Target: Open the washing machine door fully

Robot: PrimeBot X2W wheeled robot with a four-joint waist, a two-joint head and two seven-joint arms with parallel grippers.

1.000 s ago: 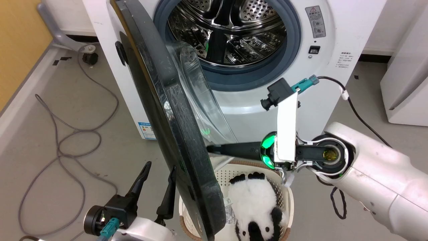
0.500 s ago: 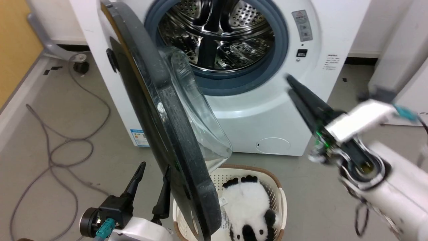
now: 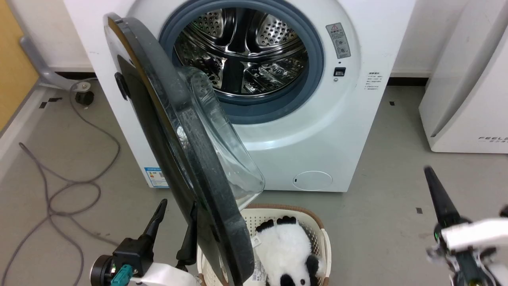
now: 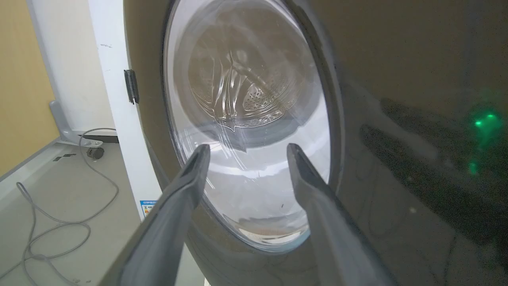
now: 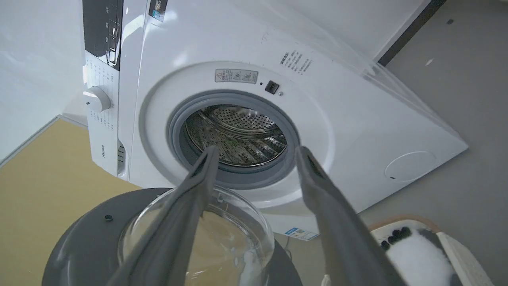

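Dark left end effector (image 3: 178, 205) gapes beside door (image 3: 186, 151).

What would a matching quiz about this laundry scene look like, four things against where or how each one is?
Things:
1. washing machine door
2. panda plush toy
3. left gripper
4. grey cable

States:
A. lying in the laundry basket
B. open, beside the door's outer face
C. looped on the floor
D. swung out, partly open

Pairs: 1-D, 2-A, 3-B, 4-C.
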